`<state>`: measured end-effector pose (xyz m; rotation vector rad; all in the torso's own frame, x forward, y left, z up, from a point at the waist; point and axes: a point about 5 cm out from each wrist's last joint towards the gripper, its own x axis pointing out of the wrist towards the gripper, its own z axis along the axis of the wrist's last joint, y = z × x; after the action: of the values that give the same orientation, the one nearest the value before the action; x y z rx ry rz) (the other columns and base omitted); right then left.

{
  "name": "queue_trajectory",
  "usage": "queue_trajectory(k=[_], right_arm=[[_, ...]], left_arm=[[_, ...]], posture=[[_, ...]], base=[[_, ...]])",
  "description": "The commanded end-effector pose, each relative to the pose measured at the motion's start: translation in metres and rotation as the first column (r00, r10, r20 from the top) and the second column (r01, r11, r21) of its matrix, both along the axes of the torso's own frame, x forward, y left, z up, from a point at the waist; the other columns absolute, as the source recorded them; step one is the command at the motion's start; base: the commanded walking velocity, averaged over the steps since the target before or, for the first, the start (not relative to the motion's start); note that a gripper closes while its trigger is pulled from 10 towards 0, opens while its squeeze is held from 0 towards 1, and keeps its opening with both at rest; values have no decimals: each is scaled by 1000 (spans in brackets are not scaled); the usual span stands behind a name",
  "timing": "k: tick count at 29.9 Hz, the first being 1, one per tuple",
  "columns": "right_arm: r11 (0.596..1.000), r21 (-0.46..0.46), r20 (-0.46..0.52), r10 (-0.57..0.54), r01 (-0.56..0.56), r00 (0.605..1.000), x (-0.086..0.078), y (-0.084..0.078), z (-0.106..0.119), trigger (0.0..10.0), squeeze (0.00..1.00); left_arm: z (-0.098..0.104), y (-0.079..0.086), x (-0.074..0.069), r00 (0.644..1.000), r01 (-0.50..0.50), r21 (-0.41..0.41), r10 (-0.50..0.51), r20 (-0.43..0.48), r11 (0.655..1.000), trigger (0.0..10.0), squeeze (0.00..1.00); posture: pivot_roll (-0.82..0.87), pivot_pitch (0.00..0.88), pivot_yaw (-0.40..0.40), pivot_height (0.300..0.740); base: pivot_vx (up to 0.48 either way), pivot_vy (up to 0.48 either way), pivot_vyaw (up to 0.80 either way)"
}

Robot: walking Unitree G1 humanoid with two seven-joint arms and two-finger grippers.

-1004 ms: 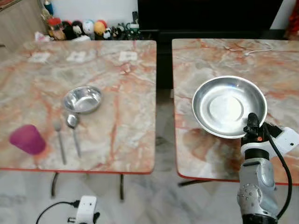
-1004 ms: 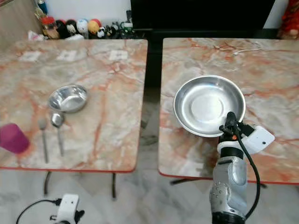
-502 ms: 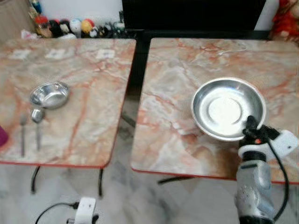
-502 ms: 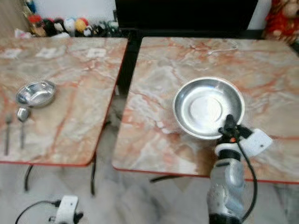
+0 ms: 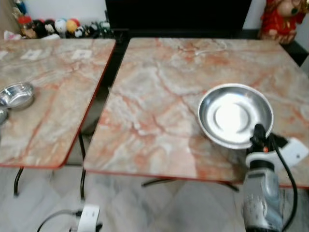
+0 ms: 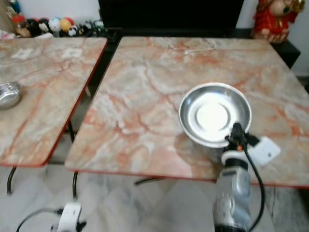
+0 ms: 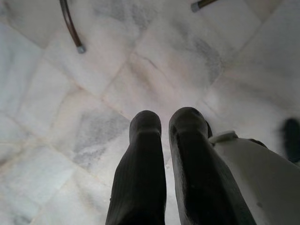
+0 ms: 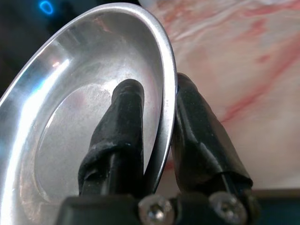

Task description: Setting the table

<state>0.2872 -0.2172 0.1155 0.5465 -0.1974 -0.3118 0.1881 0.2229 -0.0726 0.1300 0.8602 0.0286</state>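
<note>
My right gripper (image 5: 259, 131) is shut on the near rim of a round steel plate (image 5: 235, 115), holding it just above the near right part of the right marble table (image 5: 154, 96). In the right wrist view one finger (image 8: 119, 122) lies inside the plate (image 8: 70, 93) and the other under its rim. A small steel bowl (image 5: 17, 94) sits on the left marble table (image 5: 53, 92) at the far left. My left gripper (image 7: 164, 122) hangs idle over the tiled floor, fingers together and holding nothing.
A narrow gap (image 5: 96, 101) separates the two tables. A white cable (image 5: 205, 47) lies at the right table's far edge. Toys (image 5: 63, 26) and a dark cabinet (image 5: 178, 14) line the back; a red figurine (image 5: 277, 19) stands at back right. The white housing on my left gripper's wrist hangs above the floor.
The camera has swung to the right: the left table with bowl, cutlery and purple cup slid out leftwards. The plate stays gripped in my right gripper.
</note>
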Motion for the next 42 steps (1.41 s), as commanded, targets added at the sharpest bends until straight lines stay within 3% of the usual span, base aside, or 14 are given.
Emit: queue_trajectory(k=[1, 24, 25, 26, 27, 29, 30, 42], right_arm=[[1000, 0, -2, -28, 28, 1000, -3, -4, 1, 10000, 0], [996, 42, -174, -70, 79, 982, -12, 0, -23, 10000, 0], [996, 40, -183, -70, 78, 981, -12, 0, -24, 10000, 86], [996, 43, -192, -73, 83, 979, -12, 0, -25, 10000, 325], [995, 56, -199, -74, 86, 977, -13, 1, -27, 10000, 427], [994, 67, -217, -72, 88, 974, -13, 1, -29, 10000, 443], [994, 69, -224, -69, 86, 972, -13, 2, -30, 10000, 514], [997, 52, -270, -37, 53, 962, -16, 7, -35, 10000, 471]], left_arm=[[-2, 1, -5, 1000, 3, 7, -3, -20, 1000, 10000, 0], [-3, 1, -7, 1000, 5, 5, -5, -26, 1000, 10000, 0], [-4, 1, -7, 1000, 4, 5, -4, -28, 1000, 10000, 0], [-4, 1, -8, 1000, 3, 6, -3, -30, 1000, 10000, 0], [-4, 1, -8, 999, 3, 7, -2, -32, 1000, 10000, 0], [-4, 2, -9, 999, 1, 8, -1, -36, 1000, 10000, 0], [-5, 2, -10, 999, 0, 8, 1, -37, 1000, 10000, 0], [-6, 3, -11, 999, -3, 10, 3, -47, 1000, 10000, 0]], posture=[[-131, 86, 56, 740], [-132, 92, 48, 740], [-131, 92, 48, 740], [-130, 92, 47, 740], [-129, 93, 46, 740], [-127, 94, 46, 740], [-127, 94, 47, 740], [-129, 96, 45, 740]], base=[[0, 0, 0], [0, 0, 0], [0, 0, 0], [0, 0, 0], [0, 0, 0], [0, 0, 0], [0, 0, 0], [0, 0, 0]])
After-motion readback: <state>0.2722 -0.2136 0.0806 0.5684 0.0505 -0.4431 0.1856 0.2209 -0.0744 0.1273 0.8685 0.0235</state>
